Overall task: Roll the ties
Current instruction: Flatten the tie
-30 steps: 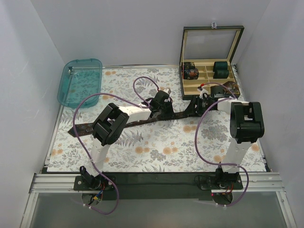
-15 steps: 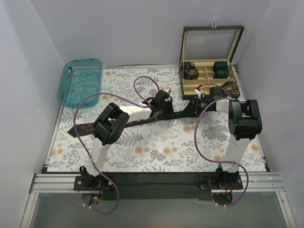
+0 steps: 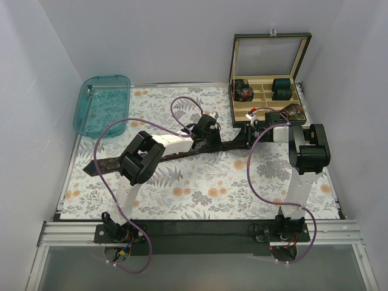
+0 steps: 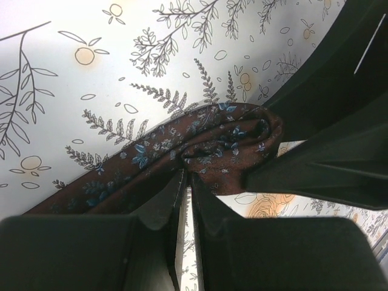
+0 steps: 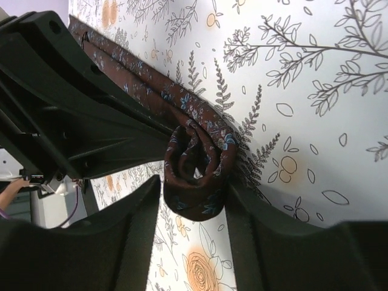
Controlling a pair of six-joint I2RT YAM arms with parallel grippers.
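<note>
Right hand [image 5: 194, 187] grips tie [image 5: 200, 151] coil; left hand [image 4: 186, 180] fingers together, contact hidden.

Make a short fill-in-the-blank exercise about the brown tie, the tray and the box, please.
1. The coiled end of the dark brown patterned fabric necktie sits ____ the fingers of the right gripper.
2. The see-through teal plastic tray stands at the far ____ corner of the flower-printed table.
3. The glass-paned lid of the dark compartmented box stands ____.
Missing words: between, left, open.
</note>
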